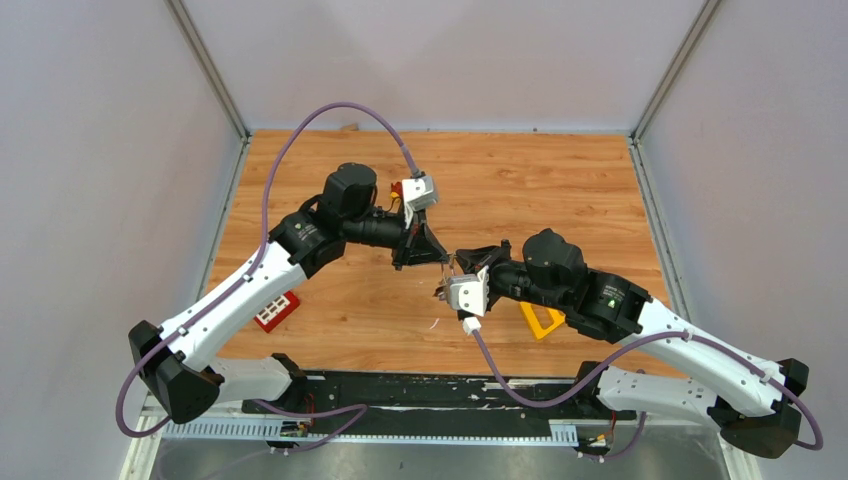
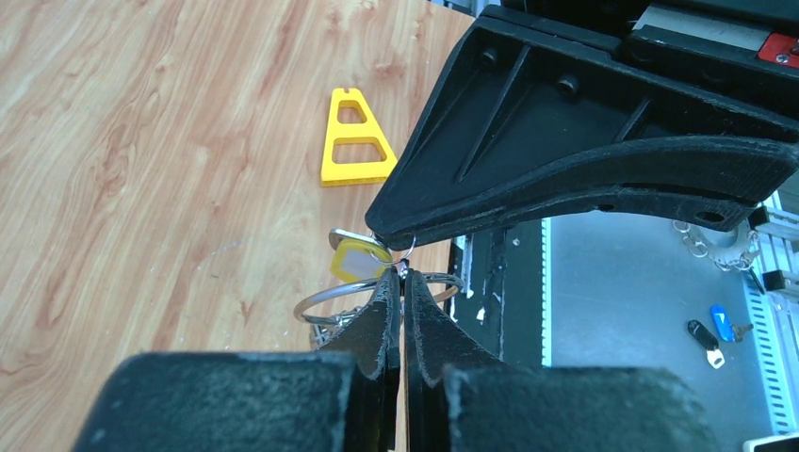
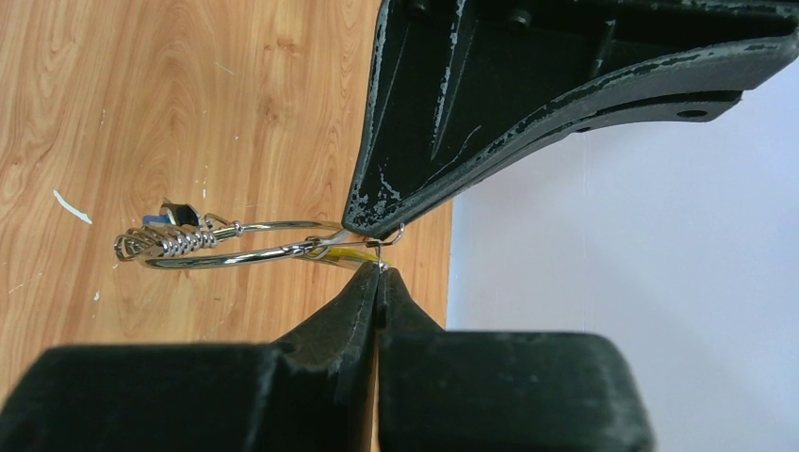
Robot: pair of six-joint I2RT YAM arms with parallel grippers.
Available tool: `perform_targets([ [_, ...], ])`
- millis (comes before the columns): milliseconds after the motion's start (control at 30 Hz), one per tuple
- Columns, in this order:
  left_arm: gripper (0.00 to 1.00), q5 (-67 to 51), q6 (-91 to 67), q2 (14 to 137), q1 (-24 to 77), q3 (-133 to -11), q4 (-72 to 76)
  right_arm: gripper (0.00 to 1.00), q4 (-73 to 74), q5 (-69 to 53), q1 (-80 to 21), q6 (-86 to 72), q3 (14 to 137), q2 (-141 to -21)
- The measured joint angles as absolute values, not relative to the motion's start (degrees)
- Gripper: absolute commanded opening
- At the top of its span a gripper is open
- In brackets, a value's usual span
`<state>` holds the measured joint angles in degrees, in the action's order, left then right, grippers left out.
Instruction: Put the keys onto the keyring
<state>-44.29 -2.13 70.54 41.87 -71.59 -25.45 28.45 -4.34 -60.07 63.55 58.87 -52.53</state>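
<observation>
Both grippers meet tip to tip above the middle of the table. My left gripper (image 1: 441,257) (image 2: 403,275) is shut on the thin silver keyring (image 2: 325,299), which sticks out level to one side. The keyring also shows in the right wrist view (image 3: 236,255), with a wire coil (image 3: 160,243) and a blue and a black key head (image 3: 170,217) at its far end. My right gripper (image 1: 450,268) (image 3: 380,269) is shut on the small loop of the pale yellow tagged key (image 2: 356,260), right against the keyring. In the right wrist view this key (image 3: 350,254) is seen edge-on.
A yellow plastic triangle (image 1: 543,320) (image 2: 355,139) lies on the wood under the right arm. A red block with white squares on top lies near the left arm. Small blue and black tagged items (image 2: 716,330) lie on the grey surface beyond the table's near edge.
</observation>
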Motion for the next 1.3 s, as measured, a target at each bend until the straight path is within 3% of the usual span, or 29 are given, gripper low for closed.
perform_targets([
  [1300, 0.0, -44.53, -3.73, 70.5, 41.52, -71.18, -24.21, 0.0, 28.45, -4.56, -60.07, 63.55, 58.0, -53.25],
])
